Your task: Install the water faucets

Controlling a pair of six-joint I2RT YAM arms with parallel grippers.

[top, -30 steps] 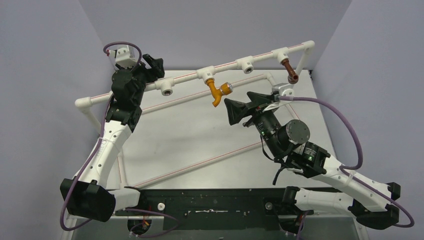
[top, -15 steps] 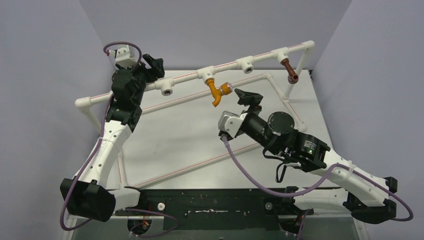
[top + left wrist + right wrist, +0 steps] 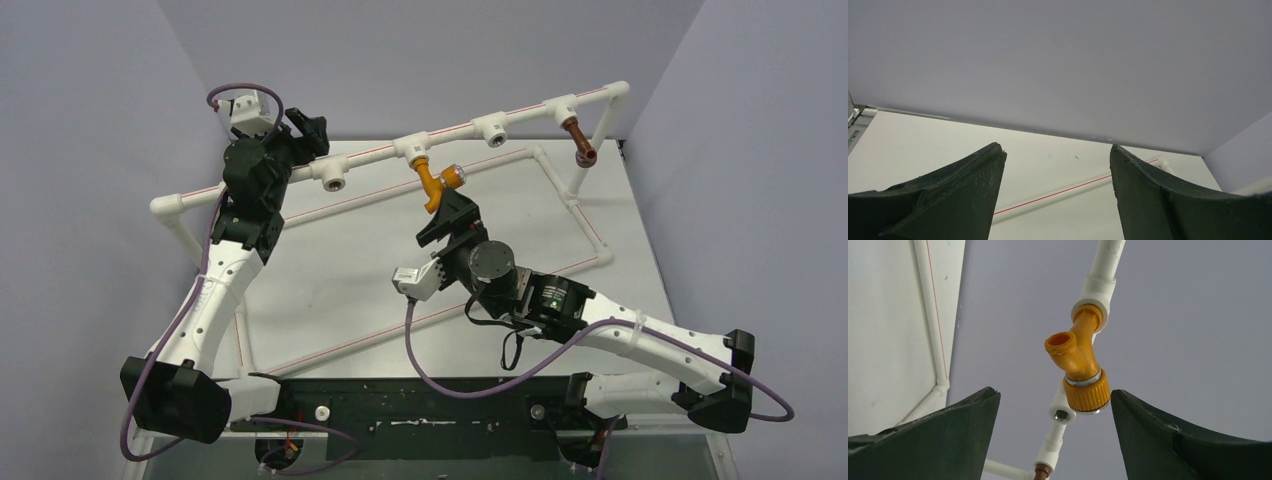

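The orange-yellow water faucet point(image 3: 431, 181) hangs from a tee on the white pipe frame's upper rail point(image 3: 455, 133), its ribbed cap and silver end point(image 3: 1087, 394) pointing right, toward the brown faucet's side. My right gripper point(image 3: 449, 203) point(image 3: 1054, 391) is open just in front of it. The cap sits close to the right finger point(image 3: 1158, 440) and nothing is clamped. The dark reddish-brown faucet point(image 3: 578, 140) point(image 3: 1042, 471) hangs from a tee at the rail's right end. My left gripper point(image 3: 304, 131) point(image 3: 1055, 148) is open and empty beside the rail's left part.
Empty tee sockets point(image 3: 333, 178) point(image 3: 492, 130) point(image 3: 1062, 413) sit on the upper rail. Lower pipes with red stripes point(image 3: 420, 322) point(image 3: 1068, 192) lie on the white table. Grey walls close in the back and both sides.
My right arm swung left from the brown faucet's side and its wrist rolled over. Its open fingers now point at the orange-yellow faucet. The left arm has not moved.
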